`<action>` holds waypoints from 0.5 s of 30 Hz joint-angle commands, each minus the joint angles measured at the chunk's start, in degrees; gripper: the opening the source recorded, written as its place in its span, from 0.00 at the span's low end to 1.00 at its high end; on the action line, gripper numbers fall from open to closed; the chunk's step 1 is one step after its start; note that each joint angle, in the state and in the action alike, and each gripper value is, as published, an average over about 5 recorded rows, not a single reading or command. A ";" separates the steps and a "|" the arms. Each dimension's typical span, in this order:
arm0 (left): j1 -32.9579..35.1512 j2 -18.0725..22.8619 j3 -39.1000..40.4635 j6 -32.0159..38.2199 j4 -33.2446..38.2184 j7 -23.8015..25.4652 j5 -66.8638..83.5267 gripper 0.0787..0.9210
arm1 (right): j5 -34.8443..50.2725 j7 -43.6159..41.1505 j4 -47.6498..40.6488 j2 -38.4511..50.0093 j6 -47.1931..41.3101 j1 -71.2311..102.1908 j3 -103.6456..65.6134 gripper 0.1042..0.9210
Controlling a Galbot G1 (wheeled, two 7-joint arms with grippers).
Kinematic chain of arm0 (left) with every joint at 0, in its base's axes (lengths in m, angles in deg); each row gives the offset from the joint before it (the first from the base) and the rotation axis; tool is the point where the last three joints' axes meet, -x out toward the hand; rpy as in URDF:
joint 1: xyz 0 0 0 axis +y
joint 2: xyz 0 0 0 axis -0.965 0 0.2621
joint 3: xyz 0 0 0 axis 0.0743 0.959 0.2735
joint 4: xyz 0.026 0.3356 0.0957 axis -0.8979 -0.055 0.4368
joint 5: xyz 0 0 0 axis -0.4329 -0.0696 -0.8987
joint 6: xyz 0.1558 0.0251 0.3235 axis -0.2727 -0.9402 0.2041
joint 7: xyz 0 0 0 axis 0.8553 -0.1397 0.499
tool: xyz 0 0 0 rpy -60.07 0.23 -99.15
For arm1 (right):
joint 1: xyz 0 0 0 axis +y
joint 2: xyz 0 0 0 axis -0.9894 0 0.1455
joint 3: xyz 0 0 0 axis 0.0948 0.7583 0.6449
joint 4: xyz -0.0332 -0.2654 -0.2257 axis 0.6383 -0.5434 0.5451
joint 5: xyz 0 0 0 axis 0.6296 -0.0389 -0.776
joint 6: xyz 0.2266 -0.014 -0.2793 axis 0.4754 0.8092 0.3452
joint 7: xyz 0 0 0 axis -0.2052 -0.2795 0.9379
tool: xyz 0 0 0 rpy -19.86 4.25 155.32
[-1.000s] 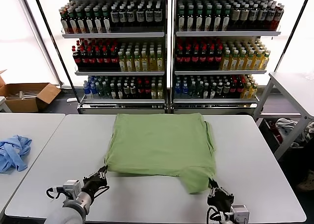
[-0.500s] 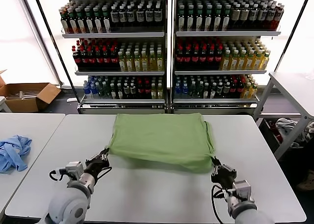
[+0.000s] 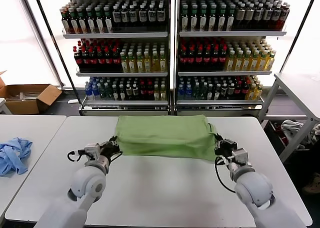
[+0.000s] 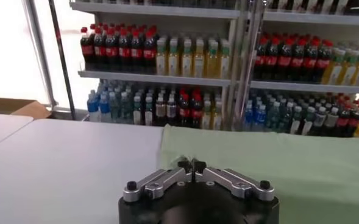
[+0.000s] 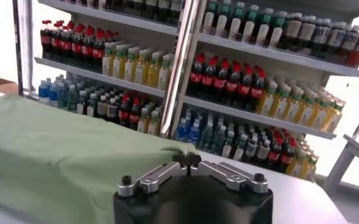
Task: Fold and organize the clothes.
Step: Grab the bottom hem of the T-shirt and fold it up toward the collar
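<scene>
The clothes are one light green T-shirt [image 3: 165, 134], lying doubled over across the far half of the white table [image 3: 160, 193]. My left gripper [image 3: 114, 144] is at the shirt's left front corner, shut on a pinch of the green cloth [image 4: 277, 164]; its fingertips [image 4: 191, 164] meet at the fabric edge. At the right front corner, my right gripper [image 3: 219, 144] is likewise shut on the cloth [image 5: 63, 158], jaws [image 5: 187, 159] pressed together with fabric bunched at the tips. No printed face shows.
A light blue garment [image 3: 12, 155] lies on the neighbouring table to the left. Drink shelves [image 3: 170, 53] stand just beyond the table's far edge. A cardboard box [image 3: 27, 98] sits on the floor at far left, another table [image 3: 300, 88] at right.
Both grippers moved away from the near edge toward the shelves, carrying the shirt's front hem with them; the shirt now lies folded over as a narrower band.
</scene>
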 commanded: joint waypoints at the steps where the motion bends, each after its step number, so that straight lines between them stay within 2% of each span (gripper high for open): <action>1: -6.66 1.82 2.42 -1.13 -7.58 -0.93 -2.24 0.00 | -2.34 -2.37 -10.22 -1.27 1.91 -9.10 4.58 0.00; 15: -6.69 2.50 2.59 0.21 -11.60 1.14 -4.58 0.00 | -4.09 -3.27 -13.90 -3.40 2.30 -7.54 5.50 0.00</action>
